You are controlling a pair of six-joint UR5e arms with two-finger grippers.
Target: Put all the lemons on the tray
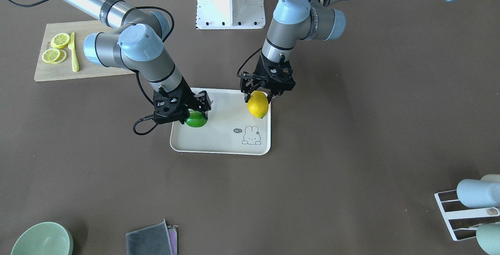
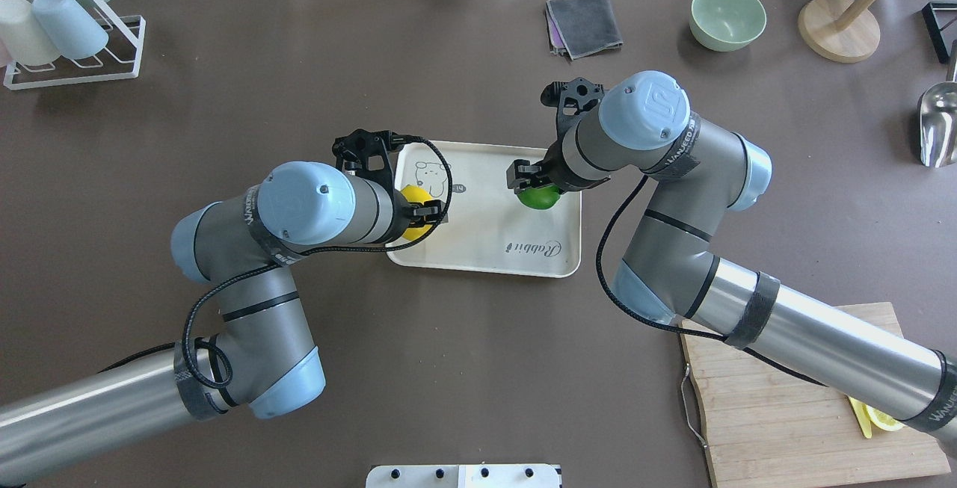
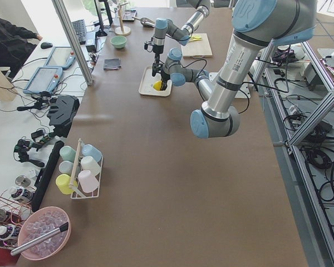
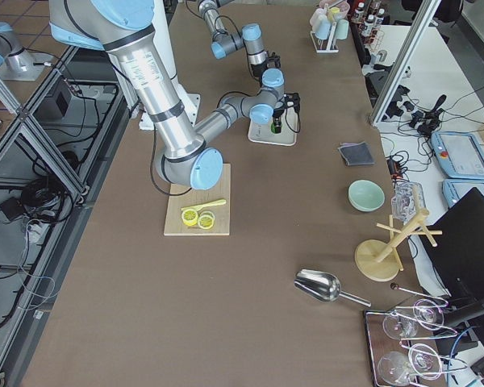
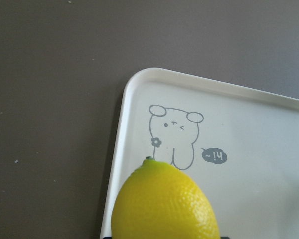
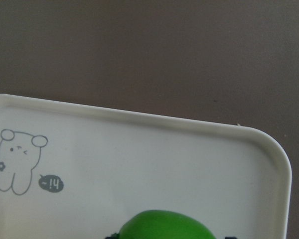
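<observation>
Over the tray [image 1: 218,132] on the counter [image 1: 351,130], each arm carried one fruit. The left tool [image 1: 258,98] was clamped on the yellow lemon [image 1: 258,106], held at the tray's edge near the rabbit drawing [image 1: 252,135]. The right tool [image 1: 194,115] was closed around the green lemon [image 1: 196,120], low over the opposite side; whether it touched the tray could not be judged.

The brown table [image 1: 351,130] carries the tray [image 1: 218,139] directly beneath the left fingers [image 2: 432,211] and right fingers [image 2: 517,176]. A cutting board [image 1: 50,71] lies well out past the right fingers, a cup rack [image 1: 465,214] far off past the left ones. Forward of both, well apart from them, sit a folded cloth [image 1: 148,241] and a green bowl [image 1: 41,241].
</observation>
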